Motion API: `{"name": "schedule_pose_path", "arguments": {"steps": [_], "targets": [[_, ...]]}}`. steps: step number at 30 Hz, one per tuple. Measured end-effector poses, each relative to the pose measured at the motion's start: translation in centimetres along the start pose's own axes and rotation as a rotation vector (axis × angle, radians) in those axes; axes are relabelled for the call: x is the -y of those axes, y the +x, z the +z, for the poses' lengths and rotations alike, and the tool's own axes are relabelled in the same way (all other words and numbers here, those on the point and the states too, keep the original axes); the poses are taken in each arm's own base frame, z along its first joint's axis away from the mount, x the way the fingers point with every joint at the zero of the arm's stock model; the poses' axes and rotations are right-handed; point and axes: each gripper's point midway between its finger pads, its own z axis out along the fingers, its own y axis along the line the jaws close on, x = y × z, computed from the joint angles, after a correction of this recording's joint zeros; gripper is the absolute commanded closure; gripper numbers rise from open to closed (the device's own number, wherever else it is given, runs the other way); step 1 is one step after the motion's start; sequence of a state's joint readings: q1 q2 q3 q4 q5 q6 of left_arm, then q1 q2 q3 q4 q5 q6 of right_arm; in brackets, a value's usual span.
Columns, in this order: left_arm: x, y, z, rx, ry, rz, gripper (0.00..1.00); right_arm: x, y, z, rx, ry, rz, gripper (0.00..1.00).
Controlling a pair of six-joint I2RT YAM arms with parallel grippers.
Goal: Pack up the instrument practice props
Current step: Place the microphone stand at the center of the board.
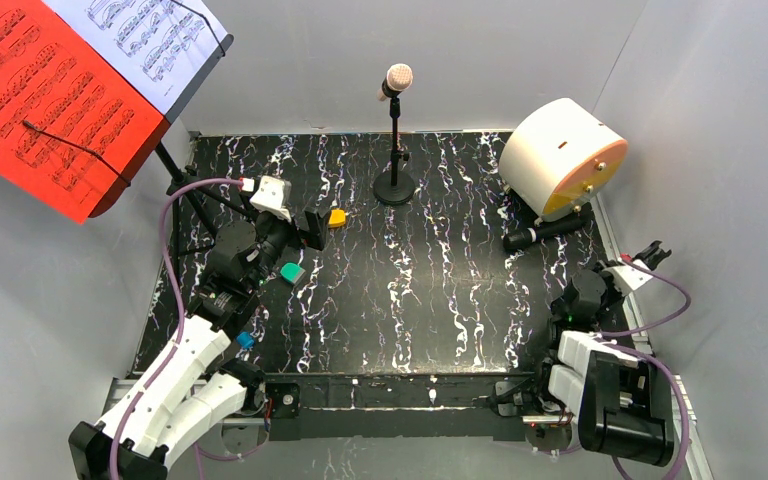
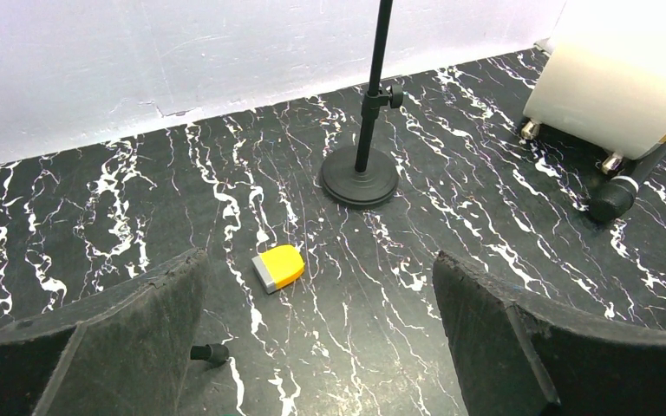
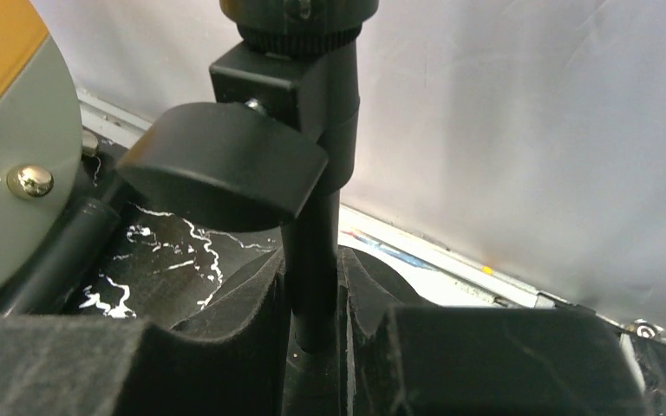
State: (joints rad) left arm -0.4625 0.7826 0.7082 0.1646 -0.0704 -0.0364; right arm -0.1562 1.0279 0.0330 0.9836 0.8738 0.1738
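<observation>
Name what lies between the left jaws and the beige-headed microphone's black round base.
A small yellow block on the marbled tabletop; left wrist view shows it.

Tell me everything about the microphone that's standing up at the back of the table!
The microphone has a rounded beige head on a short dark handle, tilted a little. It sits on top of a thin black pole with a small tightening knob partway up. The pole stands upright in a flat, round black base that looks like metal. The base rests on the black marbled table, far back and near the middle. Nothing else touches it.
</observation>
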Motion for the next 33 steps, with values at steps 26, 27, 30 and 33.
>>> {"name": "schedule_pose_path", "arguments": {"steps": [26,27,30,33], "targets": [[0.3,0.1,0.0,0.003,0.009,0.001,0.02,-1.1,3.5,0.6,-0.253,0.092,0.077,0.65],[0.3,0.1,0.0,0.003,0.009,0.001,0.02,-1.1,3.5,0.6,-0.256,0.092,0.076,0.62],[0.3,0.1,0.0,0.003,0.01,0.001,0.02,-1.6,3.0,0.9,-0.252,0.088,0.094,0.54],[0.4,0.1,0.0,0.003,0.012,0.002,0.02,-2.2,2.4,1.1,-0.247,0.078,0.118,0.49]]}}
